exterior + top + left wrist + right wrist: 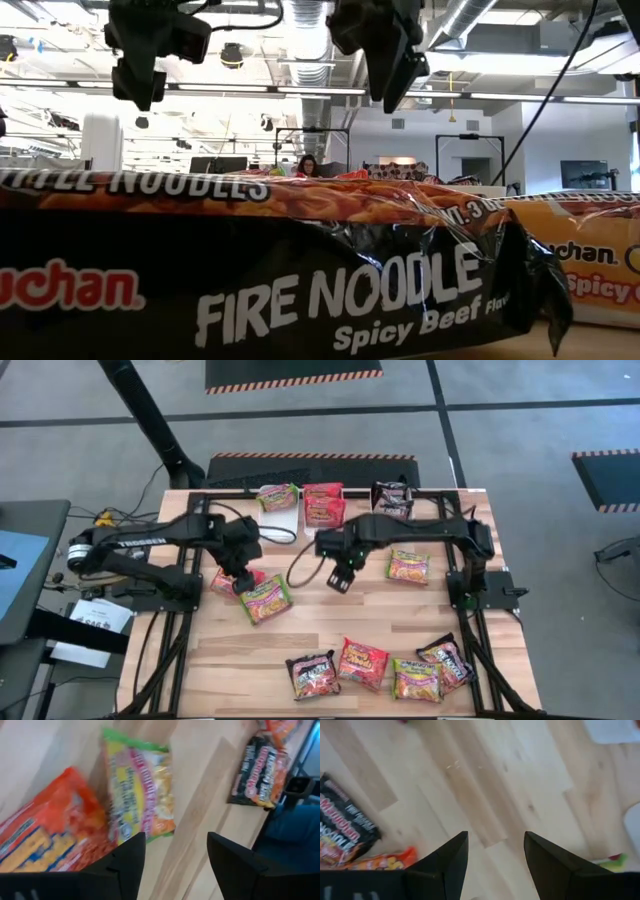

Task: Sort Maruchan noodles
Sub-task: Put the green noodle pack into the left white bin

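Pale, light-grained wood is shown on the table (400, 620). Near the left gripper (240, 582), a green-yellow packet (266, 598) with pink lettering is seen beside a red-orange packet (222, 584). Along the near edge, a black packet (312, 674), a red packet (362, 663), a second green-yellow packet (417, 680) and a black-purple packet (446, 659) are displayed. Both arms are rendered black.

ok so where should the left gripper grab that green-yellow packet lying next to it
Probably straight from above: the green-yellow packet lies flat on the table. Pinch its free edge away from the red-orange packet. The left gripper, open, hovers beside it.
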`<move>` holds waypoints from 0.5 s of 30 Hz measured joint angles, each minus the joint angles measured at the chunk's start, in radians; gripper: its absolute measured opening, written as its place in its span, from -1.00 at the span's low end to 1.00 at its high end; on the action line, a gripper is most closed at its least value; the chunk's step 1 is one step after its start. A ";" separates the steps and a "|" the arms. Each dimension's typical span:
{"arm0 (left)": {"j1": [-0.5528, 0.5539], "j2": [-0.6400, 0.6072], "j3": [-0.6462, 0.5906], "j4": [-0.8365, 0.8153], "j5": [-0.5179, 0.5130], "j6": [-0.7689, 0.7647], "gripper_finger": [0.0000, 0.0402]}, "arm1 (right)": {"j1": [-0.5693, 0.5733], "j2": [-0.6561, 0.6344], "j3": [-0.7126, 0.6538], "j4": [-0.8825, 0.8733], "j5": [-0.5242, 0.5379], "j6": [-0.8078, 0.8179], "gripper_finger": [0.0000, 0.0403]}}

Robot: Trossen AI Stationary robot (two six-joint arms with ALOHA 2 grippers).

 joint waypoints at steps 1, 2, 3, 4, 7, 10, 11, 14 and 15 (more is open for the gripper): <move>-0.019 0.007 0.001 0.009 -0.015 -0.004 -0.03 | 0.016 0.000 0.000 0.001 0.002 0.015 0.08; -0.037 0.014 0.001 0.009 -0.039 -0.008 -0.03 | 0.031 0.000 0.000 0.001 0.004 0.032 0.08; -0.059 0.021 0.001 0.011 -0.067 -0.017 -0.04 | 0.046 0.000 0.000 0.002 0.006 0.050 0.08; -0.079 0.029 0.001 0.018 -0.094 -0.027 -0.04 | 0.059 0.000 0.000 0.002 0.007 0.069 0.08; -0.133 0.056 0.001 0.020 -0.151 -0.048 -0.04 | 0.096 0.000 0.000 0.002 0.008 0.124 0.08; -0.184 0.090 0.001 0.026 -0.197 -0.056 -0.04 | 0.132 0.000 0.000 0.002 0.008 0.161 0.08; -0.198 0.103 0.001 0.032 -0.211 -0.056 -0.04 | 0.145 0.000 0.000 0.002 0.008 0.173 0.08; -0.230 0.146 0.001 0.050 -0.235 -0.058 -0.04 | 0.177 0.000 0.000 0.005 0.008 0.211 0.08; -0.240 0.162 0.001 0.058 -0.239 -0.062 -0.04 | 0.187 0.000 0.000 0.006 0.008 0.222 0.08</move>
